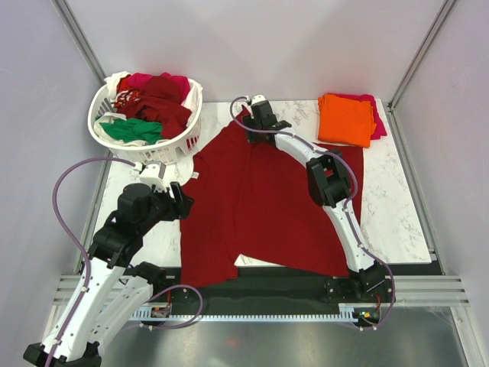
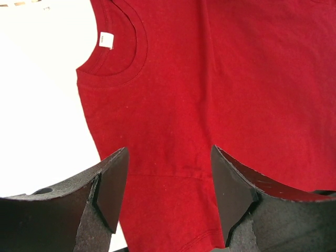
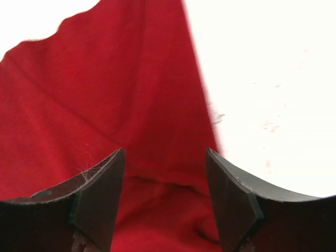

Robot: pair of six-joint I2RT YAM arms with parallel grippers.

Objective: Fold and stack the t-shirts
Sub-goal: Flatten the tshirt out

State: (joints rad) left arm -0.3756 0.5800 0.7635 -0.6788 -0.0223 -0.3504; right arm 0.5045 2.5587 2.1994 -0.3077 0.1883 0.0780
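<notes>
**Dark red shirt spread wide, both end effectors open at its edges**

The dark red t-shirt (image 1: 260,206) lies flat across the middle of the marble tabletop (image 1: 397,206). Its collar points left and a small white label (image 2: 106,40) shows inside the neckline. Its near edge runs over the dark strip at the front of the tabletop, and its far corner rises to a point near the back edge.

The left end effector (image 2: 168,152) sits at the shirt's left edge, just beside the collar. Its jaws stand wide apart over the cloth and hold nothing. The right end effector (image 3: 164,152) is at the far corner, where red cloth meets bare tabletop. Its jaws are also wide apart, with nothing pinched between them.

The white lattice basket (image 1: 183,141) stands at the far left corner, close to the collar, and holds more crumpled shirts in dark red (image 1: 160,99), green (image 1: 134,130) and white (image 1: 114,80). A folded orange t-shirt (image 1: 345,118) rests on a magenta t-shirt (image 1: 377,122) at the far right corner, apart from the spread shirt. Bare marble shows along the right side and in front of the basket.
</notes>
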